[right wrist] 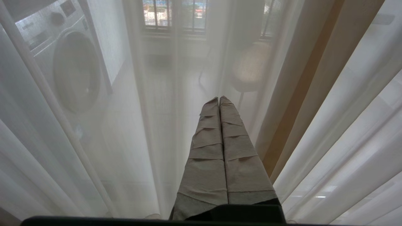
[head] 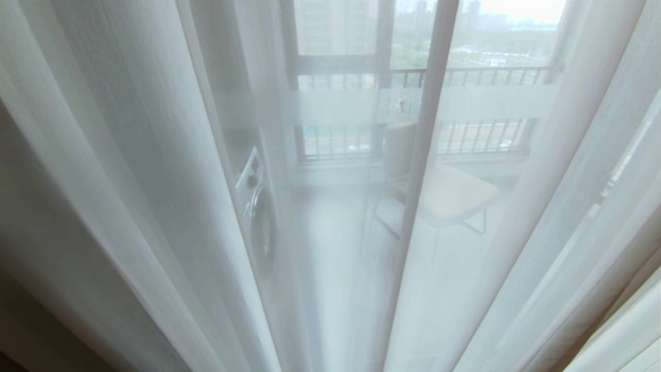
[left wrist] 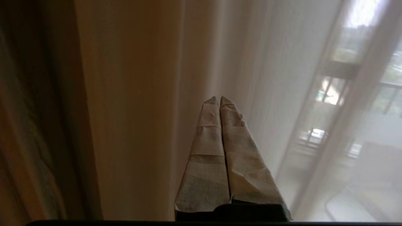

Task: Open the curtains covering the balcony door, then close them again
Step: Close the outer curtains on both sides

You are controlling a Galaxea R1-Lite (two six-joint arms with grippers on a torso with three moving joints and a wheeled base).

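Observation:
The white sheer curtains point(head: 129, 155) hang drawn across the whole head view in long folds. Through them shows the balcony door's frosted white band point(head: 335, 106). Neither arm appears in the head view. In the left wrist view my left gripper point(left wrist: 219, 99) is shut and holds nothing; its taped fingers point at a sheer fold point(left wrist: 251, 78), beside the thick beige curtain point(left wrist: 132, 110). My right gripper point(right wrist: 219, 99) is also shut and holds nothing, pointing at the sheers point(right wrist: 141, 125), with a strip of beige curtain point(right wrist: 301, 103) beside it.
Behind the sheers, on the balcony, a washing machine point(head: 258, 206) stands at the left and a pale chair point(head: 454, 194) at the right. The black-railed outer window point(head: 490, 77) is at the back. A darker fold of thick curtain point(left wrist: 47, 125) hangs beside the left gripper.

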